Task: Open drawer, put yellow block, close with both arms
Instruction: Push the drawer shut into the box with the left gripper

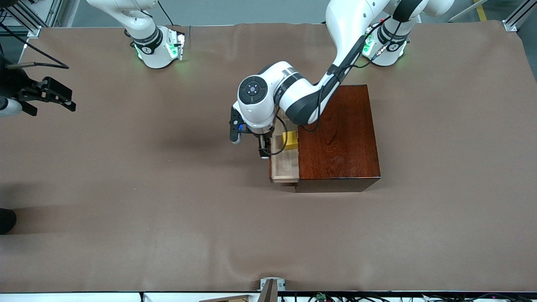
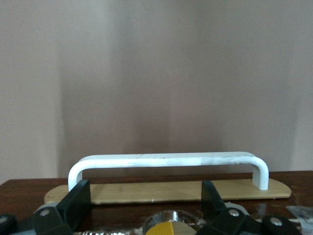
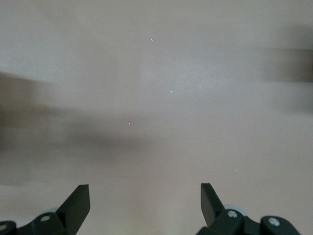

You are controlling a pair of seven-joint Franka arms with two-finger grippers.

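The drawer stands part-way out of the dark box casing, toward the right arm's end of the table. The yellow block lies in the drawer beside the casing. My left gripper hangs over the drawer's front edge, open and empty. In the left wrist view its fingers stand wide apart over the dark drawer front, with the white handle just past them and a bit of yellow at the picture's edge. My right gripper waits open at the right arm's end of the table, over bare cloth.
The brown cloth covers the whole table. A dark object sits at the table's edge at the right arm's end. A small metal mount stands at the edge nearest the front camera.
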